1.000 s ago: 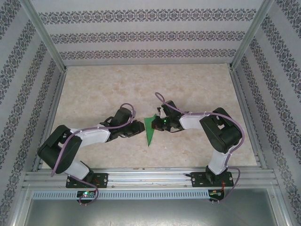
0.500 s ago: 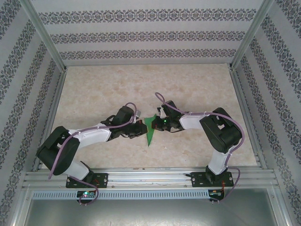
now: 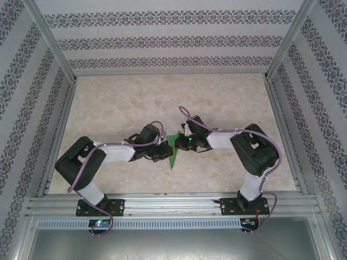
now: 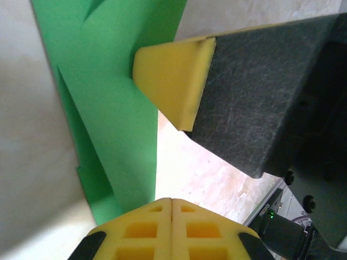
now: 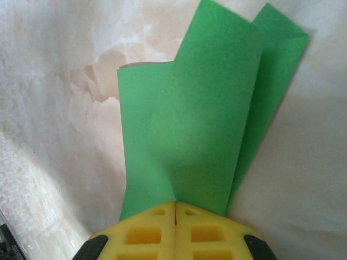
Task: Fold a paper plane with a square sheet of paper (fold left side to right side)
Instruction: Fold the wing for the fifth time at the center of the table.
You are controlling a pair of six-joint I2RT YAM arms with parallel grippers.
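The paper plane (image 3: 173, 156) lies at the middle of the table (image 3: 108, 108), long axis far-to-near, point toward the near edge. I note the right gripper (image 5: 175, 205) clamped shut on its right side. The left gripper (image 4: 172, 201), fully closed, sits against its left edge, slightly nearer the near edge than the right one.
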